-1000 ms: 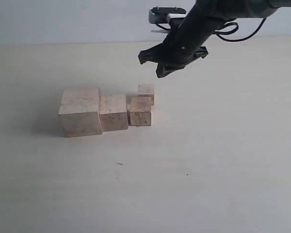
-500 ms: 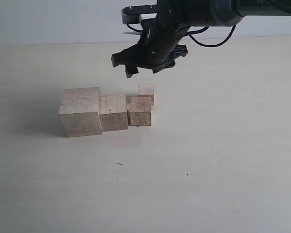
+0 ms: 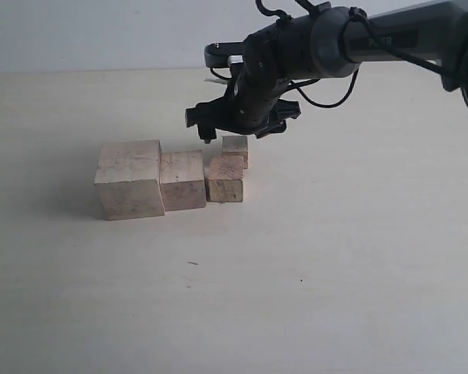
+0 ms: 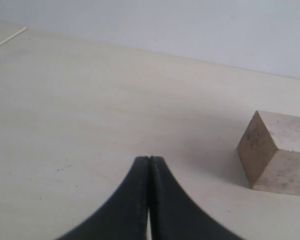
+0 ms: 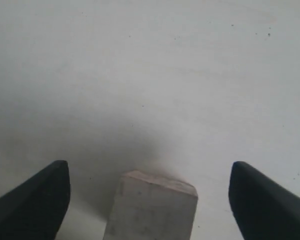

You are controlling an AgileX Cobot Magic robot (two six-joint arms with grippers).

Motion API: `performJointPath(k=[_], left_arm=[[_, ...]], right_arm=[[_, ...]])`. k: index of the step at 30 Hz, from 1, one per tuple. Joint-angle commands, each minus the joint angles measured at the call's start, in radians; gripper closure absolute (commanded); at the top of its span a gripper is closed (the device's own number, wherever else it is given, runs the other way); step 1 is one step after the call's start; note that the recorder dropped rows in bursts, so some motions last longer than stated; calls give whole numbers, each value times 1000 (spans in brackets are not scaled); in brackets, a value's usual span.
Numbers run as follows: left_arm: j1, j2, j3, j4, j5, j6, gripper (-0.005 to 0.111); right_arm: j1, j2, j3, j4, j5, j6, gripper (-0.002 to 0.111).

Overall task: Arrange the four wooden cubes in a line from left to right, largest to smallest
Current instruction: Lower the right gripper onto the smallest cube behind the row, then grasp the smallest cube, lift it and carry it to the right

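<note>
- This looks like a robot lab or test room rather than a home or a shop.
- A wide, pale counter (image 3: 335, 273) fills nearly the whole scene, smooth and marked only by a few small specks.
- Behind it stands a blank, pale wall (image 3: 101, 31).
- A black robot arm (image 3: 390, 35) with pale lettering on its casing and loose black cables reaches over the counter.
- On the counter stand four plain wooden blocks (image 3: 182, 179) of graded sizes.

From my station I can pick out only one strip of pale lettering (image 3: 391, 39), on the dark upper link of the right arm (image 3: 433, 23), toward one o'clock in the exterior view. It is too blurred to read. I can read nothing else.
</note>
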Motion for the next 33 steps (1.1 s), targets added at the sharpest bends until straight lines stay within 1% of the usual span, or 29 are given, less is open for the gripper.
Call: performJointPath(k=[1, 6, 19, 21, 23, 24, 25, 28, 29, 33], left_arm=[[-1, -6, -1, 1, -7, -2, 107], [-1, -6, -1, 1, -7, -2, 107], [-1, -6, -1, 1, -7, -2, 107], [-1, -6, -1, 1, -7, -2, 107], [-1, -6, -1, 1, -7, -2, 107], [-1, -6, -1, 1, -7, -2, 107], [-1, -6, -1, 1, -7, -2, 107], [-1, -6, -1, 1, -7, -2, 107], [-1, -6, -1, 1, -7, -2, 107], [-1, -6, -1, 1, -7, -2, 107]], right_arm=[[-5, 10, -10, -12, -25, 30, 32], [-5, 19, -10, -12, -27, 45, 42], [-5, 38, -10, -12, -14, 45, 44], [-5, 38, -10, -12, -7, 45, 50], [-5, 38, -10, -12, -3, 45, 63], [-5, 38, -10, -12, -3, 45, 70], [-5, 36, -10, -12, -1, 33, 82], [-5, 12, -10, -12, 1, -35, 106], [-5, 0, -10, -10, 4, -50, 108], [-5, -72, -10, -10, 39, -174, 108]])
